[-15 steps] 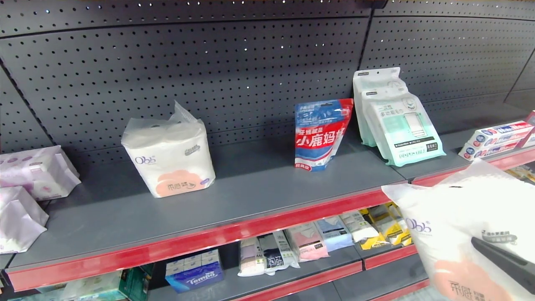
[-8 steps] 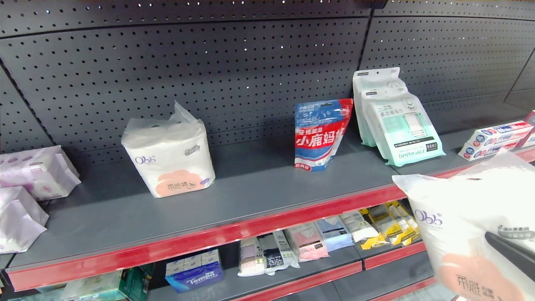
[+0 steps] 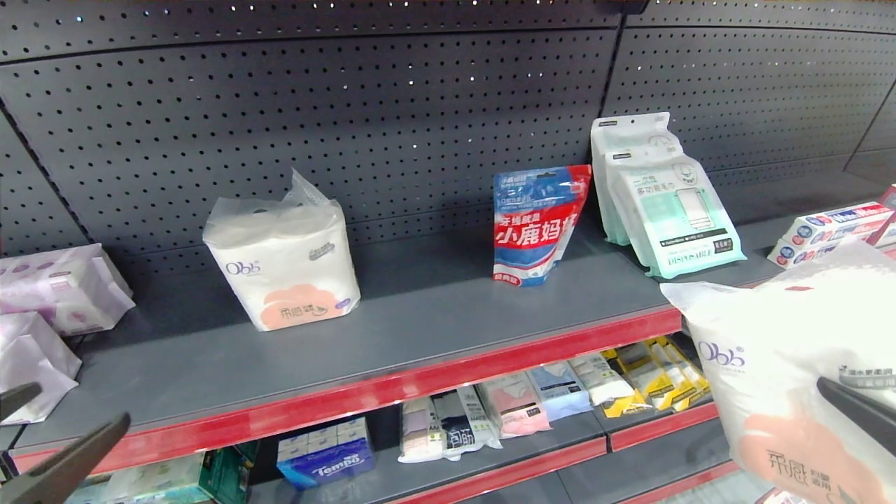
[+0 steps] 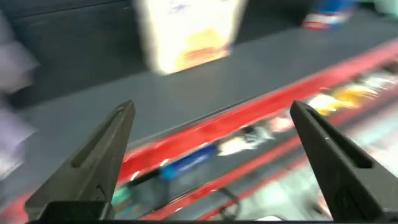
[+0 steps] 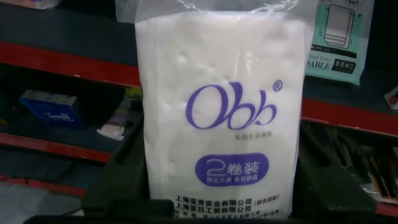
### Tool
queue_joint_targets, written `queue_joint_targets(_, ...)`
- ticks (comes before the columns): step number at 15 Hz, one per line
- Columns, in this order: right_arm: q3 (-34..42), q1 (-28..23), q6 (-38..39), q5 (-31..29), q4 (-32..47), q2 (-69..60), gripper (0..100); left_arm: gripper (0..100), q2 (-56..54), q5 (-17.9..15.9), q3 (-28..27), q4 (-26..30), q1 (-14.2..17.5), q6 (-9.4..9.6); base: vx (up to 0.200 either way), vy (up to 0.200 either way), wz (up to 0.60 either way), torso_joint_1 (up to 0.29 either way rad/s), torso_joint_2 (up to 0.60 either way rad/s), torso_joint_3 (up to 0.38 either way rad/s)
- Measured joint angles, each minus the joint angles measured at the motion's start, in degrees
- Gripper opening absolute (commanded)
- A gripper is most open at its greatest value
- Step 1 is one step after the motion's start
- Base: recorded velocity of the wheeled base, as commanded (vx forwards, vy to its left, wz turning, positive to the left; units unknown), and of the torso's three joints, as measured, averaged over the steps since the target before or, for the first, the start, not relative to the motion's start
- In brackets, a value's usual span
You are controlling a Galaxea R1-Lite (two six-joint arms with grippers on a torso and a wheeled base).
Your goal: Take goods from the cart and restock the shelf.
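The tissue pack (image 3: 791, 364) is gripped by the jaws of the right gripper (image 5: 217, 180), ready for the shelf (image 3: 420, 315), while the jaws of the left gripper (image 4: 211, 118) are held open.

The held tissue pack (image 3: 798, 378) is white, with purple lettering and a peach cloud shape low on its face. The shelf tissue pack (image 3: 283, 262) wears the same white, purple and peach. The shelf (image 3: 420, 315) is dark grey with a red front strip; the back panel (image 3: 350, 119) is dark grey too, dotted with even rows of small holes. The pouch (image 3: 535, 224) is blue with a red band and white characters. The flat packs (image 3: 665, 199) are white and pale mint. The toothpaste boxes (image 3: 829, 227) are white, red and blue. The soft packs (image 3: 56, 290) are lilac and white. Lower down, one box (image 3: 325, 455) is blue, some packets (image 3: 654, 378) yellow.
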Motion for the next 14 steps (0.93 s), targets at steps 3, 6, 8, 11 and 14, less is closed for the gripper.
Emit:
queue_joint_targets(3,-0.77,-0.15,-0.1,-0.11,0.05,1.71,0,100,13.07,-9.16,-0.35,-15.58,3.18,2.01,0.0,0.0,0.0,0.0,0.0,0.0)
queue_joint_targets(6,-1.34,-0.63,-0.11,-0.24,0.13,2.8,0,100,27.51,-21.54,-1.74,-29.51,10.44,6.96,0.0,0.0,0.0,0.0,0.0,0.0)
queue_joint_targets(8,-1.49,-1.22,-0.21,-0.28,0.16,3.41,0,100,35.67,-30.71,-5.1,-33.46,15.64,8.98,0.0,0.0,0.0,0.0,0.0,0.0)
queue_joint_targets(11,-1.73,-1.46,-0.21,-0.28,0.16,4.19,0,100,43.12,-35.82,-9.31,-34.91,19.5,10.28,0.0,0.0,0.0,0.0,0.0,0.0)
queue_joint_targets(14,-1.79,-2.1,-0.49,-0.26,0.16,4.83,0,100,51.13,-39.05,-14.28,-35.54,20.3,11.89,0.0,0.0,0.0,0.0,0.0,0.0)
